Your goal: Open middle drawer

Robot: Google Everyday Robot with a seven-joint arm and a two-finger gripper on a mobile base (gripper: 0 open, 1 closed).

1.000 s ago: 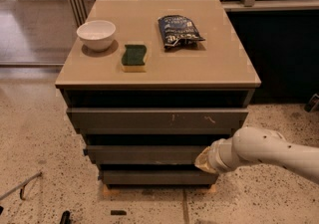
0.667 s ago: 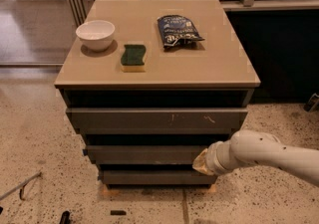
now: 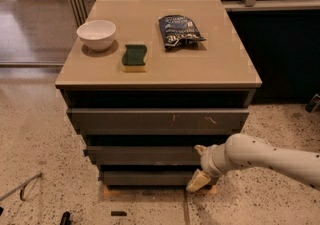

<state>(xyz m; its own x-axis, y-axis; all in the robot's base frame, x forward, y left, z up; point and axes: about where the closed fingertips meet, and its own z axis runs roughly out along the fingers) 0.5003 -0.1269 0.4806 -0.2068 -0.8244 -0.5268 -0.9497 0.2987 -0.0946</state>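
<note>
Gripper (image 3: 199,165) nearer, spread, at middle drawer (image 3: 142,155)

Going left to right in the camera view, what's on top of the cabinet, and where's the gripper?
White bowl → green sponge → dark snack bag. The gripper is lower down, at the right part of the middle drawer.

On the table (image 3: 215,64) stand a white bowl (image 3: 96,34) back left, a green sponge (image 3: 135,56) near it and a dark bag (image 3: 178,31) further right; the claw (image 3: 199,165) hangs low in front.
</note>
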